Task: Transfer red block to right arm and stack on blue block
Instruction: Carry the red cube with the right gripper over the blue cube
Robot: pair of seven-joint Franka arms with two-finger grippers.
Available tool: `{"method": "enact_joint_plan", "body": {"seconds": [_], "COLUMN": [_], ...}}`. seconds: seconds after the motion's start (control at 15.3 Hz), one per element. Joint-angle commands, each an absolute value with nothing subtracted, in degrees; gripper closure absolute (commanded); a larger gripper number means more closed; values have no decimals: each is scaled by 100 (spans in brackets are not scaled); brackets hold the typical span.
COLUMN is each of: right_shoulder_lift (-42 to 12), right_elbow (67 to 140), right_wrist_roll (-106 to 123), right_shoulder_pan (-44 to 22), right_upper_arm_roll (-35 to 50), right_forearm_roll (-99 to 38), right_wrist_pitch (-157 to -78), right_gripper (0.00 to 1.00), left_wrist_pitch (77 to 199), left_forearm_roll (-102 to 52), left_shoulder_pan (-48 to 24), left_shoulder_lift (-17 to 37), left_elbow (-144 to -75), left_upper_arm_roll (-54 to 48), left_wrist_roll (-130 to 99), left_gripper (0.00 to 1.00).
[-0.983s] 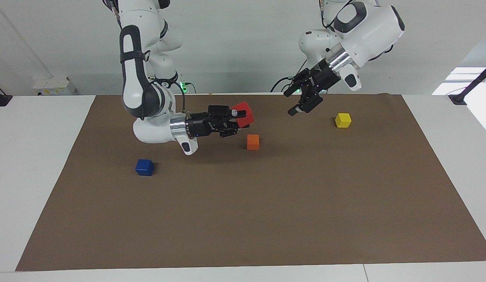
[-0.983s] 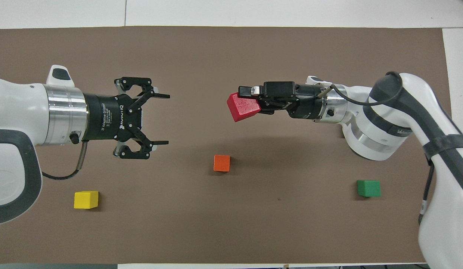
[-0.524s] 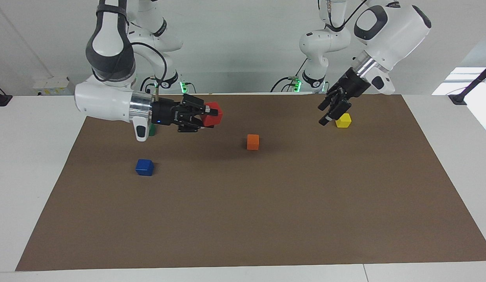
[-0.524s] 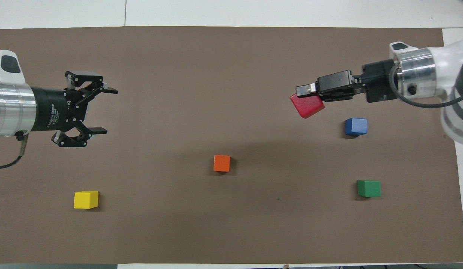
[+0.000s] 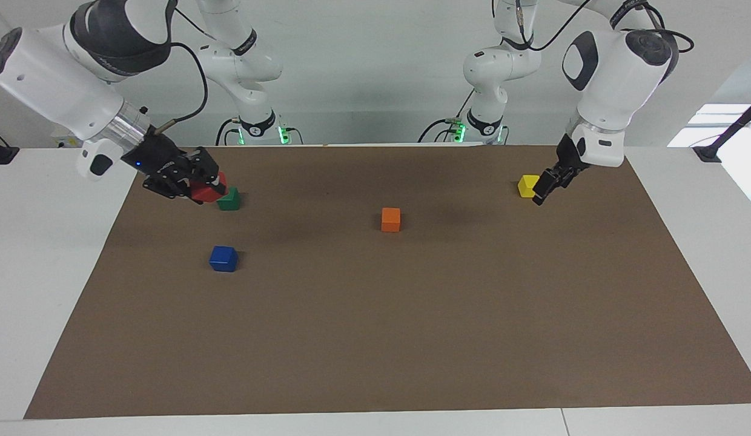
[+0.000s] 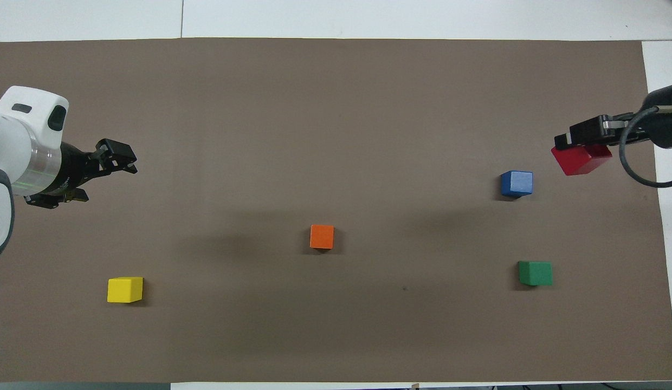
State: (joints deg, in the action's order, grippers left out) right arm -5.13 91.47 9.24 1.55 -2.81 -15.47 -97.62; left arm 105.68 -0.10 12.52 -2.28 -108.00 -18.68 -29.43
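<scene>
My right gripper [image 5: 206,181] is shut on the red block [image 5: 206,193], a small bright red cube, and holds it tilted in the air. In the overhead view the red block [image 6: 581,160] hangs from the right gripper [image 6: 573,145] over the mat's edge at the right arm's end. The blue block [image 5: 223,258] [image 6: 516,183] sits on the mat, apart from the held cube. My left gripper [image 5: 540,195] [image 6: 100,177] is open and holds nothing. It hangs over the mat at the left arm's end, by the yellow cube.
A green cube [image 5: 229,200] [image 6: 535,273] lies nearer to the robots than the blue block. An orange cube [image 5: 390,219] [image 6: 322,236] sits mid-mat. A yellow cube [image 5: 529,185] [image 6: 125,289] lies toward the left arm's end. All rest on the brown mat [image 6: 336,336].
The right arm has swung the red block from over the middle of the mat to its own end. The left gripper, still open, has drawn back toward the left arm's end.
</scene>
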Motion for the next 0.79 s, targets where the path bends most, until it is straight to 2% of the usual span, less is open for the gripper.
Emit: {"method": "enact_joint_plan", "body": {"seconds": [0.0, 0.2, 0.52, 0.66, 0.72], "right_shoulder_lift": [-510, -510, -492, -379, -300], "right_elbow": [9395, 9780, 10694, 11212, 11502], "right_wrist_roll": [362, 150, 141, 158, 158], "right_shoulder_pan": [-44, -167, -150, -88, -88], "right_upper_arm_roll": [-220, -220, -220, -220, -228], "right_forearm_roll": [-766, -361, -35, -35, -35], "right_wrist_pitch": [-10273, -10800, -12249, -12925, -13259], "right_gripper": [100, 100, 100, 100, 100], "left_wrist_pitch": [10353, 10485, 10521, 10381, 10171], "left_forearm_roll": [237, 237, 237, 237, 237], "left_shoulder_pan": [1405, 1451, 1415, 1389, 1110], "left_shoulder_lift": [-27, -79, -149, -27, 95], "left_elbow": [-10538, -10739, -10863, -10575, -10304], "left_upper_arm_roll": [-1872, -1872, -1872, -1828, -1611], "left_wrist_roll": [-2059, -1925, -1873, -1557, -1530], "left_gripper": [0, 0, 0, 0, 0]}}
